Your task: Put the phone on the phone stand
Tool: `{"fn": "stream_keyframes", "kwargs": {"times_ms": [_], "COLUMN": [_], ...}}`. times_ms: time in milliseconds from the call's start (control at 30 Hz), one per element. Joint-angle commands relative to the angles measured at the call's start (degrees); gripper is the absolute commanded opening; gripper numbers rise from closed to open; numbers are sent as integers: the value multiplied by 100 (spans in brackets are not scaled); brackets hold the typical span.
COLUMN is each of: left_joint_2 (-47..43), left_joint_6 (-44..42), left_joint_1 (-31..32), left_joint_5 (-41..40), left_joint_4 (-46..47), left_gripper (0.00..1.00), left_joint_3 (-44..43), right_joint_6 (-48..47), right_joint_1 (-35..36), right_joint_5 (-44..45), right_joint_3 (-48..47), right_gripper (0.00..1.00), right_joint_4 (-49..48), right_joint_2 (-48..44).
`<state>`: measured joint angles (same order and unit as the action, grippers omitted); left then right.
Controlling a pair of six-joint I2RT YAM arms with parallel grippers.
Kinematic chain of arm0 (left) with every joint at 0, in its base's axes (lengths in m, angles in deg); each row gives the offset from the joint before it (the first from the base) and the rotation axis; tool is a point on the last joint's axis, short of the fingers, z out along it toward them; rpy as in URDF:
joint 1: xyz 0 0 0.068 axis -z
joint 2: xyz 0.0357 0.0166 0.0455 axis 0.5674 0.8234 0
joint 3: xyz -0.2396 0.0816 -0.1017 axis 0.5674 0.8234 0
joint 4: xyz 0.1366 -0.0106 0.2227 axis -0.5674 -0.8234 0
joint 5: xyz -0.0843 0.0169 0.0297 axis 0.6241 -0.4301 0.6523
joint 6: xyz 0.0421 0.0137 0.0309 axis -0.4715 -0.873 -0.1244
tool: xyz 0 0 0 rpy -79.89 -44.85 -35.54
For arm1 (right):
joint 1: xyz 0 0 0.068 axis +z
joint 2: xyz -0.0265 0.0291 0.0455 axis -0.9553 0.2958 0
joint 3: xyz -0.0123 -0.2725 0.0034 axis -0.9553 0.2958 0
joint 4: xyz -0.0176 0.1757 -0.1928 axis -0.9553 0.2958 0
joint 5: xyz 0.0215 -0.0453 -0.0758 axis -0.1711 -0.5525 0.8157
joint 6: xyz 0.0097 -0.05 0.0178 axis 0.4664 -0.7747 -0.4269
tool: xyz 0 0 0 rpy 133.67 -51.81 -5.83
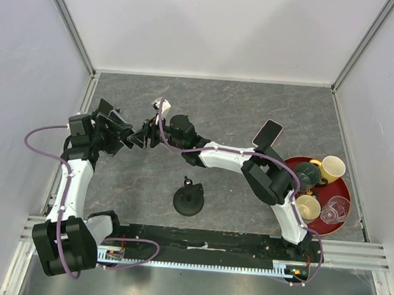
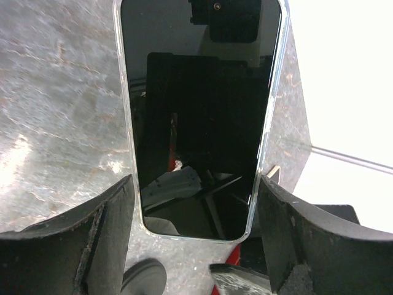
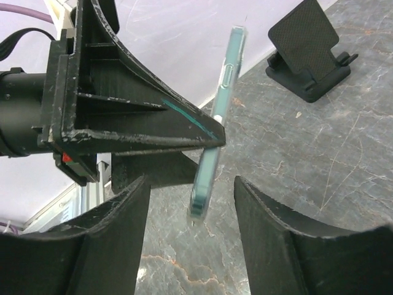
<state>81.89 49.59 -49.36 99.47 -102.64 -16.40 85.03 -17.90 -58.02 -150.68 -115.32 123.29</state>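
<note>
**Item:** phone (image 2: pixel 196 123). Slim, with a glossy black screen and a pale, clear-looking rim.

**Location:** in the air between the two arms, off the table (image 3: pixel 319 160) and not yet on the stand.

**Holder:** left gripper (image 2: pixel 195 181), clamped on the phone's two long edges near one short end. Both fingers touch the rim.

**Second party:** right gripper (image 3: pixel 190 179), jaws apart. It straddles the end of the phone nearest its camera, edge-on, with one finger to each flat face. A gap shows on both sides and nothing touches.

**Destination:** stand (image 3: pixel 305 46). Black, with a sloped back plate and a low front lip, it sits upright on the grey table, well apart from the phone and unoccupied.

**Other object:** pink-edged dark slab (image 1: pixel 268 132) beside the right arm's elbow. It is a second phone.

**Step in hand (judged):** handover from left to right.

**Handling notes:**
- Centre the phone between the right fingers before closing, so both pads meet the flat faces together.
- Grip clear of the left finger.
- The left should let go only once the right hold is firm.
- The glass is probably slippery, and a lopsided squeeze could twist the thin body loose.
- Afterwards, the lower edge goes behind the lip and the back leans on the plate.
</note>
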Motion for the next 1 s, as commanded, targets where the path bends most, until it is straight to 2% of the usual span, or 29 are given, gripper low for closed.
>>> {"fn": "stream_keyframes", "kwargs": {"times_ms": [0,67,167,200,233,267,300,333,400,433,567,667,800,967], "left_joint_2": [-270,-341,-411,-420,-438,-490,-534,-587,-859,-973,-1307,-1369,-1001,-631], "left_joint_6": [510,546,555,476,397,292,91,19,-156,-218,-491,-561,-631,-1097], "left_joint_1": [327,502,678,688,696,696,705,696,705,705,714,705,705,696], "left_joint_5": [86,-63,-125,-90,75,199,331,358,428,507,858,1262,1929,1879], "left_joint_4": [353,309,221,221,273,352,405,441,528,738,1264,1923,2601,2690], "left_gripper": [2,2,2,2,2,3,13,48,78,88,90,91,89,89], "left_joint_3": [-163,-225,-357,-436,-480,-515,-576,-594,-533,-490,-226,-68,-286,-718], "right_joint_6": [190,252,427,489,681,804,971,1155,1753,1964,3210,3617,4144,4312], "right_joint_1": [21,21,-22,-83,-145,-207,-390,-487,-846,-979,-1586,-1894,-1983,-1974], "right_joint_5": [-75,-171,-294,-347,-383,-531,-637,-751,-1180,-1357,-2051,-2623,-3080,-3248], "right_joint_3": [-186,-177,-116,-72,85,191,314,567,876,956,1255,1264,1159,1132], "right_gripper": [58,51,28,5,0,0,0,0,0,0,0,0,0,0], "right_joint_4": [-324,-386,-526,-701,-816,-1182,-1430,-1711,-2572,-2879,-4574,-5199,-5703,-5870], "right_joint_2": [157,157,131,113,78,-1,-45,-106,-159,-186,-256,-353,-467,-616]}}
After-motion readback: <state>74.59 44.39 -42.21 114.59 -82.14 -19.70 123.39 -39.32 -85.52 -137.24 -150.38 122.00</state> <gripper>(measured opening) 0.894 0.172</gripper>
